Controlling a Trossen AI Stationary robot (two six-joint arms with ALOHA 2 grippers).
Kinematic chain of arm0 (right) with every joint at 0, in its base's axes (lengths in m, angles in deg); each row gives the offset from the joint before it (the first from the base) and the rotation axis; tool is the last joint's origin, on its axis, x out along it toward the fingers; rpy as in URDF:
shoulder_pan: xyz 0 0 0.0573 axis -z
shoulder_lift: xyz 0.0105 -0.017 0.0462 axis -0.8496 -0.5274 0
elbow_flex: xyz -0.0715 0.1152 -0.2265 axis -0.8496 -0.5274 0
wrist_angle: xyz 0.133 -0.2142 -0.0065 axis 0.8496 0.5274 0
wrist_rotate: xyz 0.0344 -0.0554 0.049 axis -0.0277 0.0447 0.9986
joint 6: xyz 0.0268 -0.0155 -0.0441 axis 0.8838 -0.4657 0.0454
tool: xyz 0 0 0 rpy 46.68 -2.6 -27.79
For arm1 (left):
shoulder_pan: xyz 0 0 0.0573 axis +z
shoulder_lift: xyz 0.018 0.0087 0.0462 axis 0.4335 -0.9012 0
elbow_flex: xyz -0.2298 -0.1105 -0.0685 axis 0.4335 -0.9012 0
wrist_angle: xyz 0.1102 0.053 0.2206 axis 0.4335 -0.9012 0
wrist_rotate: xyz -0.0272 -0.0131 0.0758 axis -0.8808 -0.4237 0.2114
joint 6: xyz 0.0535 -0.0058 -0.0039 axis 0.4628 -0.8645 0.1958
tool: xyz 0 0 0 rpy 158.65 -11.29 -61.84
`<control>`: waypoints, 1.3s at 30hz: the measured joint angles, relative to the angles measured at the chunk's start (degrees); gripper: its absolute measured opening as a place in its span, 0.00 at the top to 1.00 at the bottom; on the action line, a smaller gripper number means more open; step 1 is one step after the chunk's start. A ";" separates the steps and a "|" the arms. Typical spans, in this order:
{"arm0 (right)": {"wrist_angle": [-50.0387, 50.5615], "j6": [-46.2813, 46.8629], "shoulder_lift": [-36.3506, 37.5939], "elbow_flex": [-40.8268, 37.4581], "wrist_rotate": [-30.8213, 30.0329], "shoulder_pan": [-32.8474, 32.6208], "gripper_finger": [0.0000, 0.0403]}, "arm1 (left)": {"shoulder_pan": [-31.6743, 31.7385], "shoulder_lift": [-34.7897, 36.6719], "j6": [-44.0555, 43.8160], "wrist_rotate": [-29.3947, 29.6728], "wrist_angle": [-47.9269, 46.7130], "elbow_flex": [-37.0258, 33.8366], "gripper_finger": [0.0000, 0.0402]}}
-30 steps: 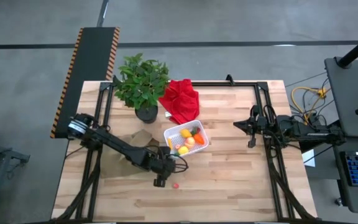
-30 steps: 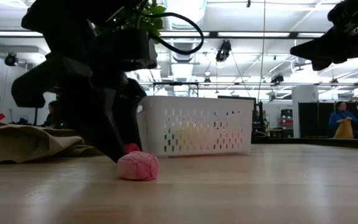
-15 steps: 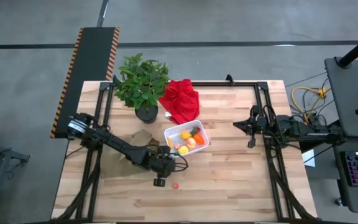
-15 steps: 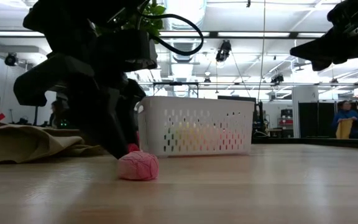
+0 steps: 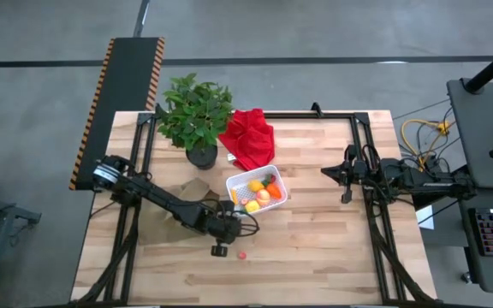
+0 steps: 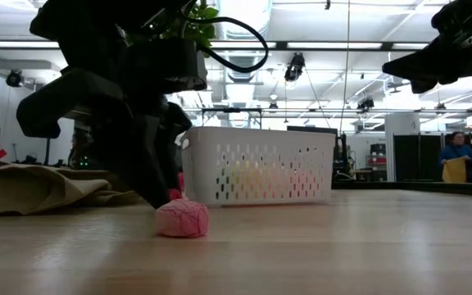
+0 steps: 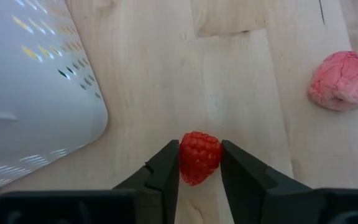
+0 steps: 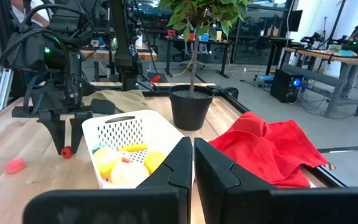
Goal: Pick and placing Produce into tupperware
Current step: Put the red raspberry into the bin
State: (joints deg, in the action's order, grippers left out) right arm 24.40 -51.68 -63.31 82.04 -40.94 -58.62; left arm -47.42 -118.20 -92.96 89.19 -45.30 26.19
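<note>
Red berry [image 7: 199, 157] beside filled white tupperware [image 5: 278, 184] (pink piece [image 7: 341, 80] nearby)

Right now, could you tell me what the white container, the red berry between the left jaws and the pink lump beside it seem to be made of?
White container: moulded plastic, slightly glossy, with perforated slot walls.
Red berry: probably soft plastic or rubber; bumpy, matte.
Pink lump: looks like rubber or foam; wrinkled, dull surface, hard to say which.

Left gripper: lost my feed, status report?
Left gripper closed on red berry on table. Right gripper shut, parked. Tupperware beside it; nothing blocking.

Bare table [image 5: 323, 248] right of tupperware [image 5: 256, 192]
</note>
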 joint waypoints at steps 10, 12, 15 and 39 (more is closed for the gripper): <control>0.00 0.02 0.00 0.00 0.00 -0.01 0.98 | -0.13 0.15 -1.44 -2.90 -9.07 4.37 0.79; 0.00 0.03 0.00 0.00 0.00 0.00 0.98 | -0.13 0.47 -1.41 -3.01 -10.34 5.61 0.79; 0.00 0.04 0.00 0.00 0.00 -0.02 0.98 | -0.13 1.29 -1.29 -3.01 -10.60 6.77 0.79; -0.02 -0.03 0.00 0.00 0.00 0.00 0.98 | 14.34 9.47 17.22 9.13 -9.72 8.04 0.79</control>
State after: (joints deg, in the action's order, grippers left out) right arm 24.38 -51.72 -63.31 82.04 -40.94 -58.62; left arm -33.08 -108.73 -75.73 98.31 -55.02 34.23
